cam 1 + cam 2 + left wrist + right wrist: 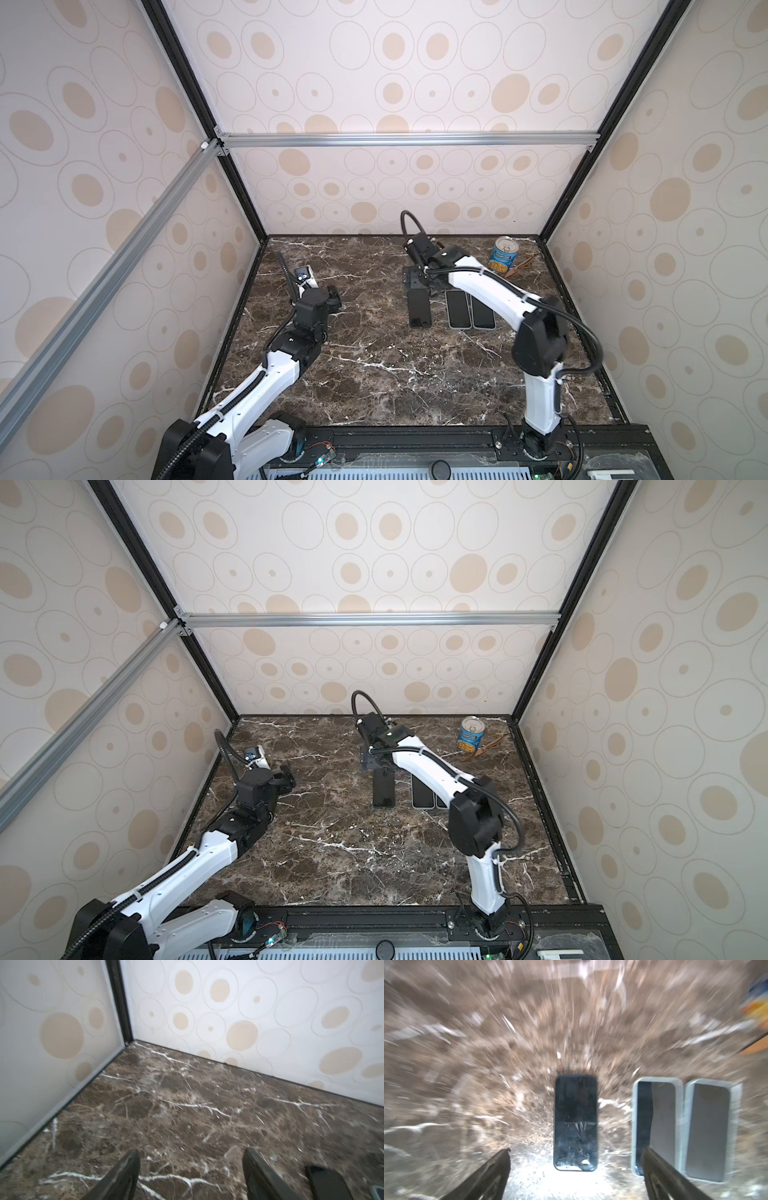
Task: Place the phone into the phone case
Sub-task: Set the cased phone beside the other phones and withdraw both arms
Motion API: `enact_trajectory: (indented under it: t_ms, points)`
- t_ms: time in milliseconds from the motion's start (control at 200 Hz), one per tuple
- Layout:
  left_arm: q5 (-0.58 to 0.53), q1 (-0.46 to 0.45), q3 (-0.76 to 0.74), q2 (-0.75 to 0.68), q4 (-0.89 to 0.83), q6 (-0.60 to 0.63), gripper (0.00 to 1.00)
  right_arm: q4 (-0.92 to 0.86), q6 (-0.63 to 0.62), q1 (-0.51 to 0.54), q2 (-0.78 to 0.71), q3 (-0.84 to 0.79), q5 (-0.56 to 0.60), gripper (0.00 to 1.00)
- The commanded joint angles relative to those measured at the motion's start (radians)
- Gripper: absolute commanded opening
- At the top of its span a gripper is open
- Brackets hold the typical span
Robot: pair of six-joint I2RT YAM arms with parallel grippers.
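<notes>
The phone (575, 1123) is lying screen-up on the tabletop (374, 374) beside two grey cases (662, 1115), the right fingers (496, 1169) hanging spread and empty at its far end, the left fingers (124, 1174) gaping empty well apart, the can (505, 259) showing a blue label too small to read.

Marble tbl (374, 374): phone (419, 308), cases (458, 309), can (505, 256)

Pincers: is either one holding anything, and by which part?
Nothing is held. The right pincer is open above the phone, which lies flat, untouched; the left pincer is open over the table.
</notes>
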Motion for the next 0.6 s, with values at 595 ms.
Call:
enact_trajectory:
  t_ms: [595]
  points:
    - [0.549,0.428,-0.270,0.455,0.886,0.248,0.83,1.073,-0.691,-0.511,-0.381,-1.042,-0.221,0.99]
